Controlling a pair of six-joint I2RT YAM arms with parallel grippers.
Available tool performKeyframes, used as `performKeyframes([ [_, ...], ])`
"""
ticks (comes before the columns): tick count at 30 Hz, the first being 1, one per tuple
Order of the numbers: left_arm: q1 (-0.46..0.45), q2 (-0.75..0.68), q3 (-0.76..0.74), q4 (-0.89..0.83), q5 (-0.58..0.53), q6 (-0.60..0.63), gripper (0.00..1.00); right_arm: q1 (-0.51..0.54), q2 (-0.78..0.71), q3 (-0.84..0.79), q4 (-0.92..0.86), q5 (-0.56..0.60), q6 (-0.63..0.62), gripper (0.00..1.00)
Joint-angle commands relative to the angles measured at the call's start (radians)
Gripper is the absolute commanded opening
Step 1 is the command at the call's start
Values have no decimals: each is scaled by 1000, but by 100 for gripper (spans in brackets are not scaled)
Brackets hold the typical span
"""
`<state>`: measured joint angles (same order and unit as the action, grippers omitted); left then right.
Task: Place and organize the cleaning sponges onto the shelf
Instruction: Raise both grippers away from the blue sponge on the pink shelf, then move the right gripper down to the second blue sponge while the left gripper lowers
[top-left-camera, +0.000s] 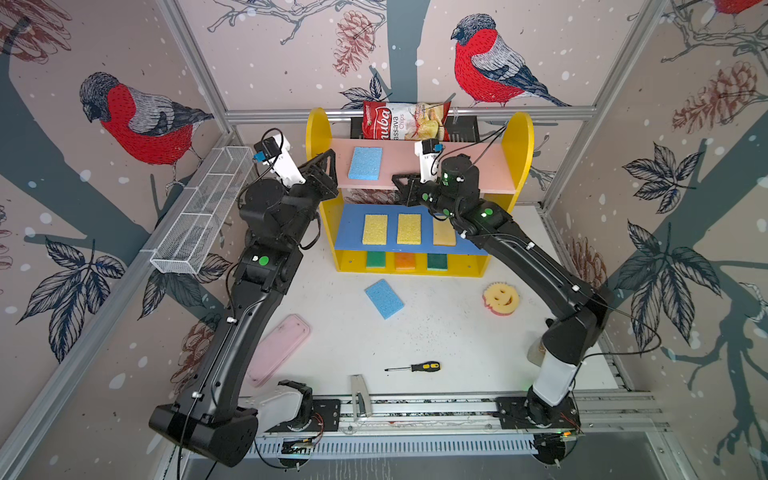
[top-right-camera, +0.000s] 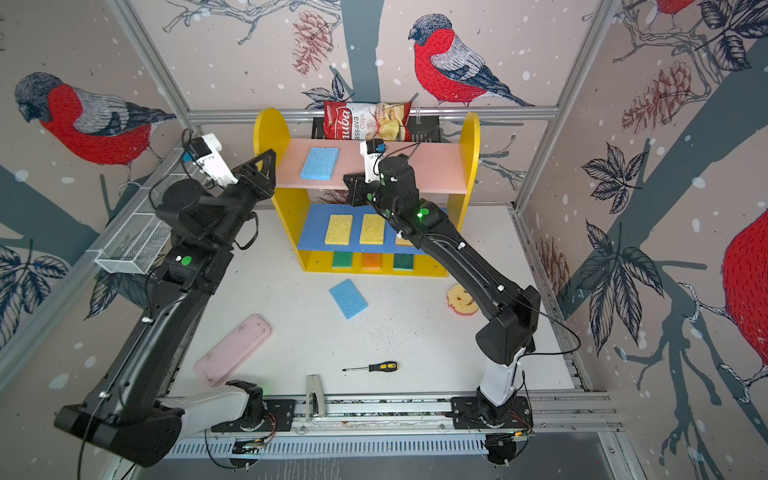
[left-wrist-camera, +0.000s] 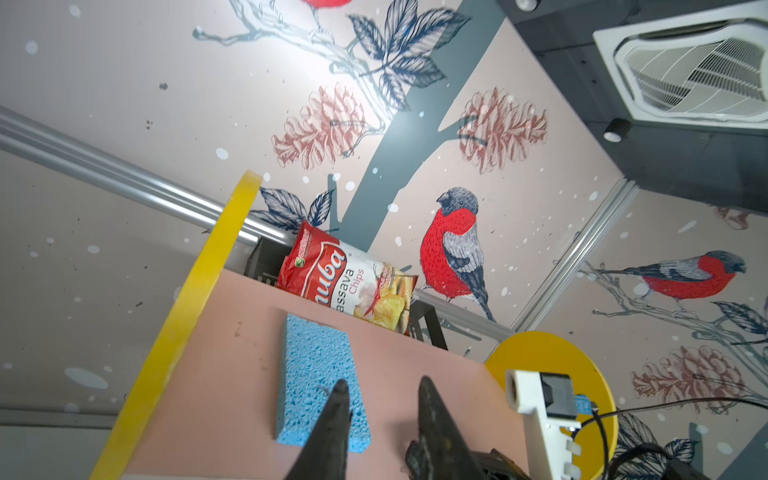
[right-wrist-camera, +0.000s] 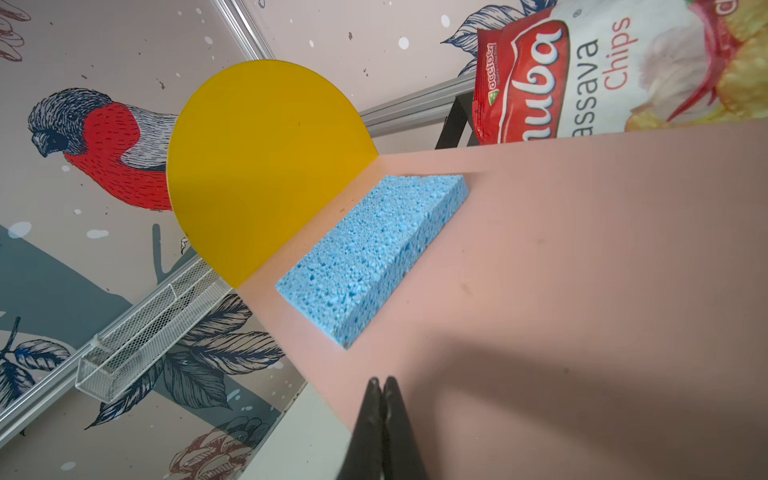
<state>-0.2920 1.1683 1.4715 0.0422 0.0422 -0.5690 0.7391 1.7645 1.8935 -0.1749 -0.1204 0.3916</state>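
Observation:
The yellow shelf stands at the back. One light blue sponge lies on its pink board. Two yellow sponges and a third, partly hidden by my right arm, lie on the blue board. Green, orange and green sponges rest on the base. On the table lie another blue sponge and the smiley-face sponge. My left gripper is open and empty at the pink board's left end, beside the sponge. My right gripper is shut and empty at that board's front edge.
A chips bag leans in a black basket behind the shelf. A white wire mesh tray hangs on the left wall. On the table lie a pink case, a screwdriver and a metal tool.

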Motion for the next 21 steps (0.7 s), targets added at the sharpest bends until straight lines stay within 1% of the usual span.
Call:
performKeyframes([
  [1, 0, -65, -46, 101, 17, 12, 31, 24, -81, -112, 62, 62, -5, 3],
  [4, -2, -135, -106, 126, 13, 20, 33, 53, -184, -264, 130, 143, -10, 4],
  [8, -2, -193, -168, 105, 4, 46, 36, 86, -317, -461, 239, 260, -27, 11],
  [11, -2, -217, -219, 82, 0, 52, 37, 95, -367, -544, 277, 349, -41, 15],
  [13, -1, -241, -267, 90, 0, 55, 37, 95, -389, -591, 290, 357, -43, 16],
  [14, -2, -257, -298, 101, -6, 54, 37, 95, -400, -621, 298, 349, -44, 19],
  [15, -2, -275, -330, 115, -10, 57, 38, 95, -409, -653, 308, 335, -45, 24],
  [18, -2, -331, -411, 134, -32, 69, 40, 97, -424, -731, 310, 288, -37, 44],
  [20, -2, -361, -448, 101, -53, 87, 40, 98, -418, -767, 290, 266, -29, 56],
  [21, -2, -378, -468, 79, -69, 91, 41, 101, -413, -777, 265, 264, -20, 59],
])
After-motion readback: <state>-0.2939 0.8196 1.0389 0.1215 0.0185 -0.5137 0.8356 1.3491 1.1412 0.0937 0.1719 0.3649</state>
